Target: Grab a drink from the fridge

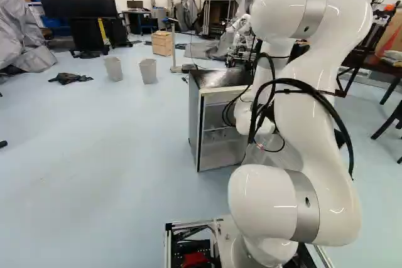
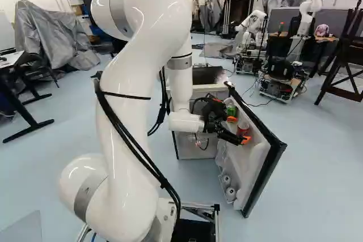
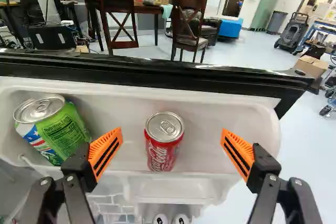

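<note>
White arm (image 2: 125, 106) nearest, rising at the left of the right base view and reaching over to the near side of the open door (image 3: 157, 71). At its end the gripper (image 3: 172, 135) stands wide, nothing held, its orange pads (image 3: 106, 150) well apart. Red can (image 3: 164, 150) sits upright in the door's upper shelf (image 3: 212, 100), in line with the gap, one pad to either side and neither seen touching it. How deep the tips reach alongside it, I cannot tell.

That line is what the coming grab turns on. The can's long axis stands up, the pads would close across it from the sides, so its round wall should meet them squarely if the gripper is centred. The can looks slightly closer to the pad on the green can's side; an uneven close could nudge it along the shelf. It will probably need raising over the shelf's front lip before any pull back.

Green can (image 3: 59, 129) is farther off in the right base view, in the same shelf, leaning, outside the gap and just past one pad; that finger has little room to swing wider. Lower in the door are two white caps (image 2: 228, 185). Beyond, at the left of the door, the fridge (image 1: 196, 127); far behind it, another robot (image 2: 248, 29).
</note>
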